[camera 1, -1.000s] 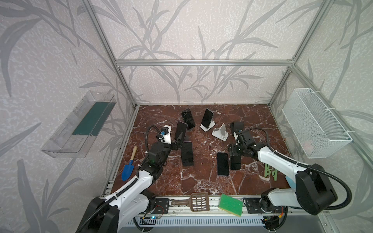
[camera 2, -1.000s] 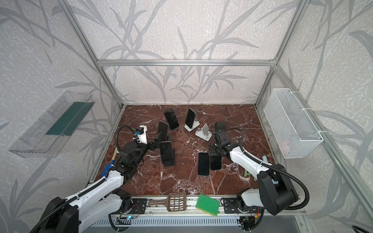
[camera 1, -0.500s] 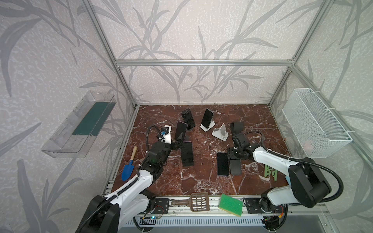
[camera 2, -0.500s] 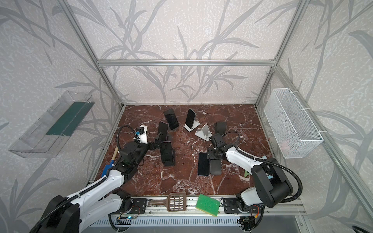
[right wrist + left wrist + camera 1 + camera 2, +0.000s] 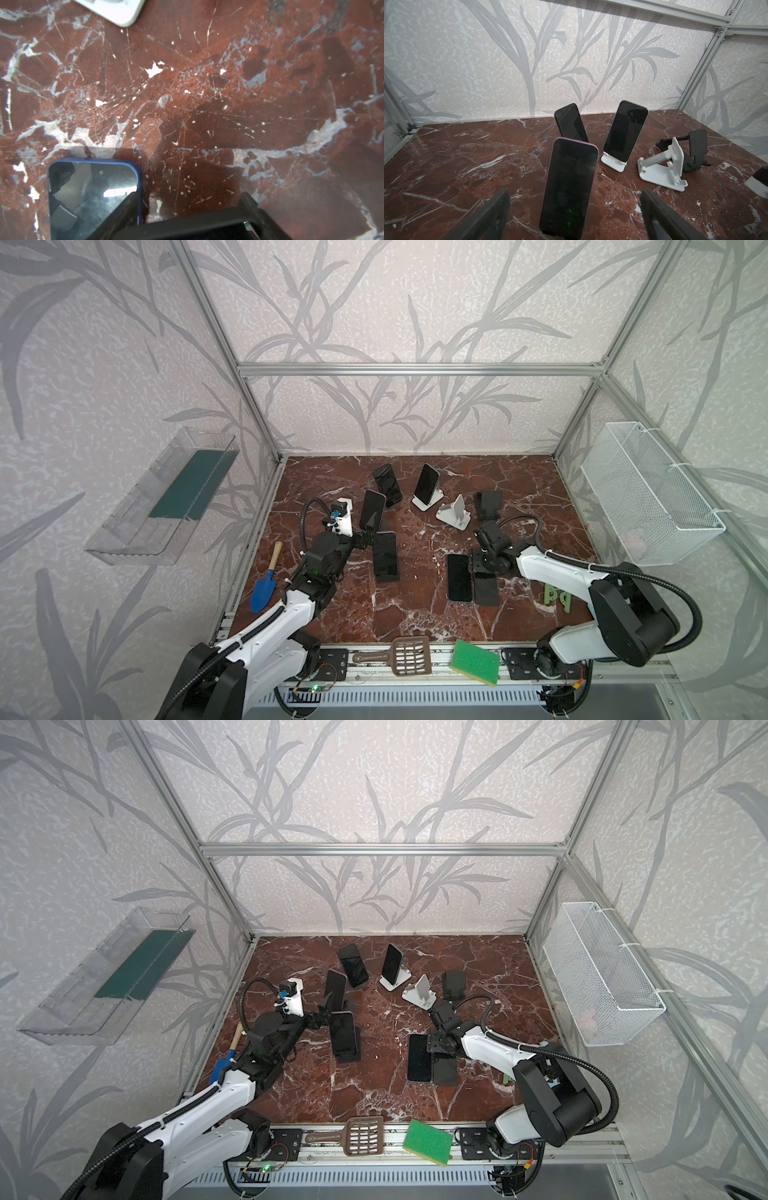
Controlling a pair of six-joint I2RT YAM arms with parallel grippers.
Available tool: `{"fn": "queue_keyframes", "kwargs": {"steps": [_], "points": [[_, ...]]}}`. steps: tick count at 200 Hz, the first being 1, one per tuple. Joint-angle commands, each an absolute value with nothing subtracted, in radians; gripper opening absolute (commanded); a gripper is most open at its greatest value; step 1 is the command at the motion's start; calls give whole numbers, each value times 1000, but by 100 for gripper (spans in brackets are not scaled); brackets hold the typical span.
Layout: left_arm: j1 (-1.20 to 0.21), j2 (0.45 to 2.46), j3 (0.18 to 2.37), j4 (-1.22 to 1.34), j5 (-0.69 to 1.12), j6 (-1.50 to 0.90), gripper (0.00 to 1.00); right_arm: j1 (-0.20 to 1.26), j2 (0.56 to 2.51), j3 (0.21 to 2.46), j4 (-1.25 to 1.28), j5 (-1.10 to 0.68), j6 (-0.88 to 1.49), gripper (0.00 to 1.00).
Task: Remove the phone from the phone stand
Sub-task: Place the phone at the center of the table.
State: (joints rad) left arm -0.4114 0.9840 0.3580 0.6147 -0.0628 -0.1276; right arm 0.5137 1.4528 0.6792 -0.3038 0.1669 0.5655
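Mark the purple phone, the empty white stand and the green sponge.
purple phone (image 5: 569,187): left wrist view, centre of screen.
empty white stand (image 5: 656,174): left wrist view, its base plate.
green sponge (image 5: 474,662): in a top view, centre of green face.

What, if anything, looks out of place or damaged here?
Two items lie off the table, on the front rail: a green sponge, sitting askew, and a brown slotted scoop beside it. In the right wrist view the table shows white chips and fine scratches. Nothing looks spilled.
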Motion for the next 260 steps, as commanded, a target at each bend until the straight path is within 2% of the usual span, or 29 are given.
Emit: {"fn": "queue_keyframes", "kwargs": {"steps": [1, 114, 260], "points": [[-414, 967, 351, 641, -77, -132, 98, 519, 1489, 669, -319, 201, 584, 64], [-414, 981, 354, 651, -71, -135, 98, 514, 1434, 709, -387, 287, 527, 65], [-413, 973, 350, 660, -73, -133, 98, 495, 1513, 725, -275, 232, 478, 65]]}}
